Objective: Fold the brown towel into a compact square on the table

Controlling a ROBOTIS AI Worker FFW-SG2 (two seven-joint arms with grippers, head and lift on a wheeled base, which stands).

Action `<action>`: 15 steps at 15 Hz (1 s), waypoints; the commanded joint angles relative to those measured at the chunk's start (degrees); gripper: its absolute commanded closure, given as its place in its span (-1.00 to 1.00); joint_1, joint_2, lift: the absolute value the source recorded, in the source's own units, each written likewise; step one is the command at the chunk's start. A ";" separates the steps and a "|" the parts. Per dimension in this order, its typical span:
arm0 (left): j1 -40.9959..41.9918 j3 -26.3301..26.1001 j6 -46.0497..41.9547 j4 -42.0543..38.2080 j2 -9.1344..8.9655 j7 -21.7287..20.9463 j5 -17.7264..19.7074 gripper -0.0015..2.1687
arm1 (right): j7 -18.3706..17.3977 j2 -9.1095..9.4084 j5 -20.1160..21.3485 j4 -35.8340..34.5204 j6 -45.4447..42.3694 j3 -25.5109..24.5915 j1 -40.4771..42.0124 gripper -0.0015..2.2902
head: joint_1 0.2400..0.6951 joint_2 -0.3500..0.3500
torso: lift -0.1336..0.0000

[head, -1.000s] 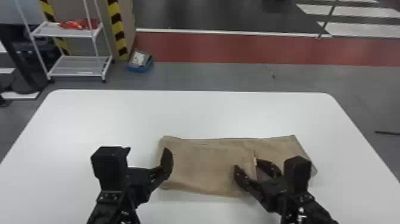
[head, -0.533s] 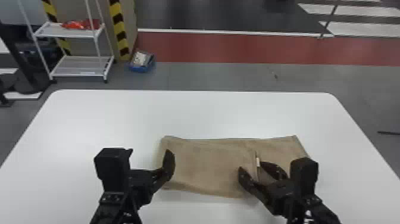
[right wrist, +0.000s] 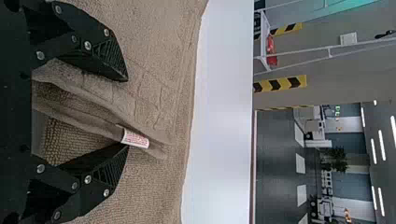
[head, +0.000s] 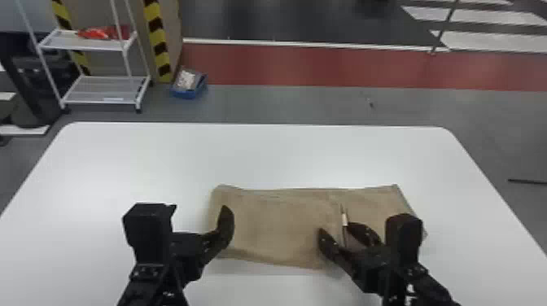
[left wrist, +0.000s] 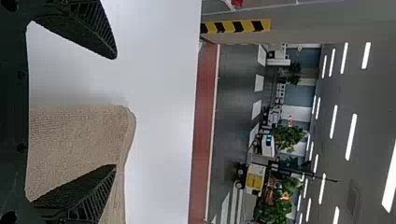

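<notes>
Beyond my left gripper and off to its left, I have a white shelf rack with a red item on its upper shelf; a blue box sits on the floor straight ahead of that gripper. Its fingers stand well apart, the left one over the white table, the right one over the near end of the brown towel. From there the towel lies flat as a long folded strip, running rightward under my right gripper and on past it. That gripper's fingers are apart as well, both over the cloth, with a raised folded edge running between them; I can't tell whether the tips touch the towel. A small white label on that edge lies just ahead of the gap. Farther out to the right gripper's right, on the floor, is a thin dark bar.
</notes>
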 commanded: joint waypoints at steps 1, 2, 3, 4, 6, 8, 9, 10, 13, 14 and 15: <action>0.04 0.00 0.00 0.00 0.00 0.01 0.05 -0.96 | 0.39 0.31 -0.14 -0.28 -0.20 0.18 -0.01 -0.56 | 1.00 -0.22 | -0.80; 0.04 0.00 0.00 0.18 0.00 0.01 0.05 -0.96 | 0.65 0.31 -0.14 -0.37 -0.38 0.27 -0.01 -0.53 | 1.00 -0.20 | -0.80; 0.04 0.00 0.00 0.26 0.00 -0.08 0.05 -0.96 | 0.83 0.31 -0.23 -0.45 -0.38 0.27 0.08 -0.48 | 1.00 -0.20 | -0.80; -0.04 0.00 0.00 0.35 0.00 -0.17 0.13 -0.96 | 1.00 0.31 -0.32 -0.63 -0.55 0.27 0.17 -0.43 | 1.00 -0.19 | -0.80; -0.04 0.00 0.00 0.44 0.00 -0.17 0.22 -0.96 | 1.09 0.31 -0.41 -0.80 -0.55 0.27 0.17 -0.34 | 1.00 -0.19 | -0.80; -0.04 0.00 0.00 0.53 0.00 -0.17 0.22 -0.96 | 1.09 0.31 -0.41 -0.80 -0.38 0.27 0.17 -0.07 | 1.00 -0.19 | -0.80; -0.04 0.00 0.00 0.53 0.00 -0.17 0.22 -0.96 | 1.09 0.31 -0.41 -0.80 -0.38 0.27 0.17 0.04 | 1.00 -0.19 | -0.80; 0.04 0.00 -0.17 0.53 0.00 -0.17 0.22 -0.96 | 1.09 0.31 -0.49 -0.89 -0.38 0.18 0.26 0.14 | 1.00 -0.19 | -0.80; 0.04 0.00 -0.17 0.53 0.00 -0.35 0.22 -0.96 | 1.09 0.31 -0.76 -2.21 -0.38 0.00 0.52 0.14 | 1.00 -0.19 | -0.80; 0.04 0.00 -0.17 0.53 0.00 -0.43 0.22 -0.96 | 1.00 0.31 -1.02 -2.91 -0.38 0.00 0.61 0.14 | 1.00 -0.19 | -0.80; 0.04 0.00 -0.17 0.53 0.00 -0.43 0.22 -0.96 | 1.09 0.31 -1.28 -4.06 -0.20 0.00 0.61 0.14 | 1.00 -0.19 | -0.80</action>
